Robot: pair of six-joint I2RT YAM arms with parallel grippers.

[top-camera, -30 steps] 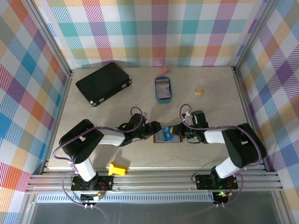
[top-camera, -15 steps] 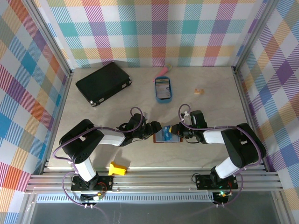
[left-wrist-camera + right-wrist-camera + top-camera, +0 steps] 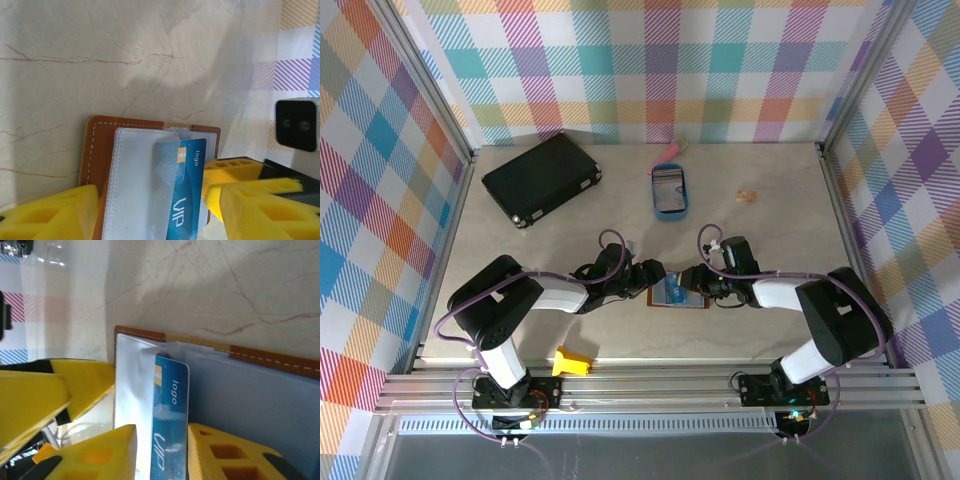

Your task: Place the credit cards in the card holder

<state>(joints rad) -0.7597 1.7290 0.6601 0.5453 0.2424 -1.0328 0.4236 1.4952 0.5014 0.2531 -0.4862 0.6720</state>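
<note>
Right wrist view has your right gripper (image 3: 162, 435) narrowly parted astride the blue card (image 3: 170, 405), only part-way into the clear sleeve (image 3: 132, 370) of the wallet (image 3: 270, 360), with your left gripper (image 3: 155, 200) spread wide over it, so any brush against the card on retreat could drag it out.

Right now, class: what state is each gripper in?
Left gripper: jaws astride the wallet; grip cannot be told.
Right gripper: open, astride the card.
</note>
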